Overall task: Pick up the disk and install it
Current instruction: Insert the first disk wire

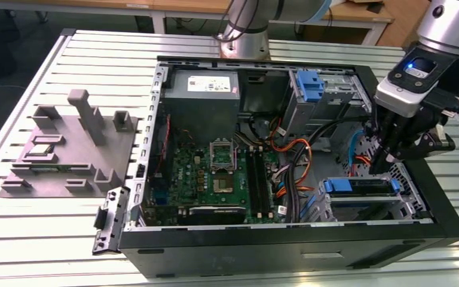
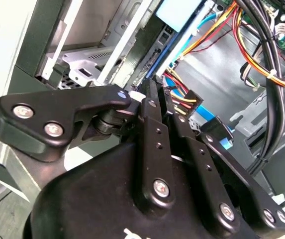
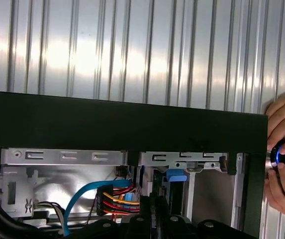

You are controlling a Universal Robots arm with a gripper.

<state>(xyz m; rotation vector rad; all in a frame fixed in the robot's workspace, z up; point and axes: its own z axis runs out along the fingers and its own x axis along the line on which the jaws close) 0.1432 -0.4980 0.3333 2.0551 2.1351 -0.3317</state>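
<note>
Blue-framed disk (image 1: 358, 186), black case (image 1: 293, 244)

Silver-grey cylindrical robot arm (image 1: 451, 24) with a glowing blue indicator on its white-and-black wrist block. Below the block, the matte black pincer (image 1: 391, 156): flat linkage bars joined by silver round-head screws (image 2: 161, 187), one rounded lobe carrying two screws.

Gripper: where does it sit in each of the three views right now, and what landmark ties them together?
Exterior view: gripper at the exterior view's right, lowered inside the computer case.
Second wrist view: gripper in the foreground, in front of the red and yellow wires.
First wrist view: gripper beside those wires.
Shared landmark: the case's black side wall.
</note>
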